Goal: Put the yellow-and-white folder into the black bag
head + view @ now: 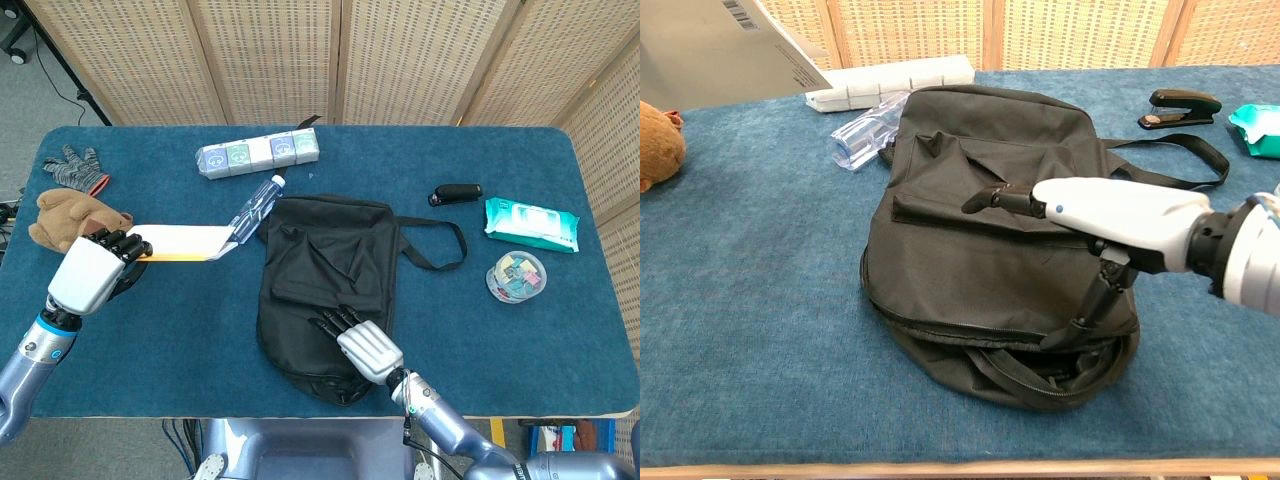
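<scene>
The yellow-and-white folder (185, 243) is held off the table at the left by my left hand (92, 272), which grips its left end; in the chest view the folder (730, 45) fills the top left corner. The black bag (325, 285) lies flat mid-table with its zip gaping at the near end (1040, 372). My right hand (365, 346) is over the bag's near end, fingers stretched forward across the top panel, while the thumb (1092, 305) points down at the lip of the opening. It holds nothing.
A clear water bottle (255, 208) lies between folder and bag. A brown teddy (68, 215) and a glove (72, 168) are at the left. A row of boxes (258, 152) sits at the back. Stapler (455, 193), wipes pack (530, 222) and clip tub (516, 276) are at the right.
</scene>
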### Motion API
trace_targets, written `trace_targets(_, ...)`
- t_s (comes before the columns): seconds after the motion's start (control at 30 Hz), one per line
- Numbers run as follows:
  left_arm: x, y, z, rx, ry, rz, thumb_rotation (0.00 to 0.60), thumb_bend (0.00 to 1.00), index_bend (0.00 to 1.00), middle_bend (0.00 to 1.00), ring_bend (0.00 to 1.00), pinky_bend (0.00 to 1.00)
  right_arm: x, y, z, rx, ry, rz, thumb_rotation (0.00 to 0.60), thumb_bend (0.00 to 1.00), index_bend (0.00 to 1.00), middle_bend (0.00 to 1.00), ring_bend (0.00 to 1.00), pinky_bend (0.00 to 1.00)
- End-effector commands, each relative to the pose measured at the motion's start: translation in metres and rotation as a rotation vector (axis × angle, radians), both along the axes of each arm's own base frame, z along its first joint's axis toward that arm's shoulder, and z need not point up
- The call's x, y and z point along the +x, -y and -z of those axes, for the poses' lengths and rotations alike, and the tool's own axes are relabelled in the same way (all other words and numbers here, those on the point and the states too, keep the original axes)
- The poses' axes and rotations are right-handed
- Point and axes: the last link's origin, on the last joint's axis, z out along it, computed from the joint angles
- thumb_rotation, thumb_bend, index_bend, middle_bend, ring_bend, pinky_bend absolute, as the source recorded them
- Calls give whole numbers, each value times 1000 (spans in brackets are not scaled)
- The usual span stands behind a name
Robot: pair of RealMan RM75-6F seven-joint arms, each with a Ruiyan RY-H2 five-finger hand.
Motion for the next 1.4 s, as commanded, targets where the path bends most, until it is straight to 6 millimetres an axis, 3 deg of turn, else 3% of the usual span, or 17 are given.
trace_targets(0.03, 0, 0, 0, 2, 2, 1, 600, 433, 828, 642, 593, 720, -1, 2, 11, -20, -20, -25, 600, 0, 0, 0, 0, 0)
trace_targets(0.43, -3, -1, -1, 0, 4, -8, 600, 432, 828, 643, 592, 719, -12, 10, 30, -80, -71, -39, 600, 19, 12, 11, 0, 23)
trace_targets(0.47, -3, -1, -1, 1, 4, -8, 600, 432, 828, 642, 592, 720, -14, 11, 30, -94, -76, -39, 600, 60, 29, 31, 7, 53)
trace_targets(0.57, -4, -1, -1, 3, 5, -9, 600, 432, 828, 642, 592, 720, -16, 14, 29, -141, -69, -41, 600, 405, 177, 189, 131, 295)
trace_targets(0.63, -5, -1, -1, 1, 5, -10, 600, 433, 828, 643, 592, 720, -17, 15, 28, -161, -61, -38, 600, 543, 250, 260, 206, 407)
trace_targets(0.73, -7, 0, 1, -1, 1, -11, 600, 433, 828, 642, 592, 720, -21, 17, 27, -170, -59, -29, 600, 687, 343, 344, 288, 514)
trace_targets(0.83, -10, 1, 3, -6, 0, -12, 600, 432, 828, 642, 593, 720, -24, 18, 25, -173, -47, -17, 600, 770, 424, 414, 349, 560)
trace_targets(0.97, -12, 2, 4, -8, 7, -3, 600, 433, 828, 643, 593, 720, -24, 19, 19, -156, -7, 11, 600, 799, 518, 466, 393, 573)
trace_targets(1.4, -25, 12, 10, -32, 71, 87, 600, 432, 828, 642, 593, 719, -16, 53, -21, -65, 187, 211, 600, 805, 554, 502, 423, 581)
